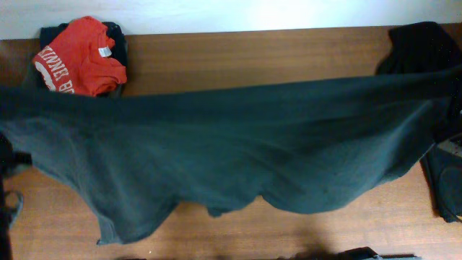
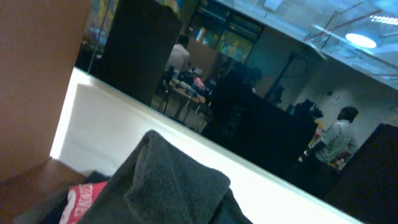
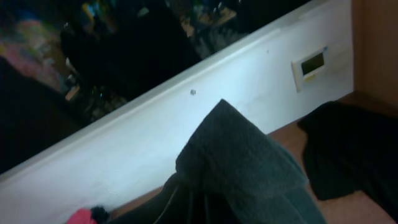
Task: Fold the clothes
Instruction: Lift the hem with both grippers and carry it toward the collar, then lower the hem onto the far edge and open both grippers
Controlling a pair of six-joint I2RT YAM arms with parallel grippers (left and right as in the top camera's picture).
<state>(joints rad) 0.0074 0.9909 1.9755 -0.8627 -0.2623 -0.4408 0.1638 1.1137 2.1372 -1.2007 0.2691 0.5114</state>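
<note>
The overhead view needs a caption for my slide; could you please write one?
Dark T-shirt stretched wide across the wooden table, red tee lying at the upper-left corner.

Mid worktop (image 1: 253,58) spanned side to side by black tee (image 1: 231,152), red tee (image 1: 79,58) blocking back left, dark cloth (image 1: 422,47) back right, bare wood between them and along front edge.

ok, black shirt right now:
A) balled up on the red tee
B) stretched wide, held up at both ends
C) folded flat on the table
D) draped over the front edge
B: the black shirt spans almost the whole width, with a taut top edge and a sagging hem, and each wrist view shows a pinched bunch of it.
</note>
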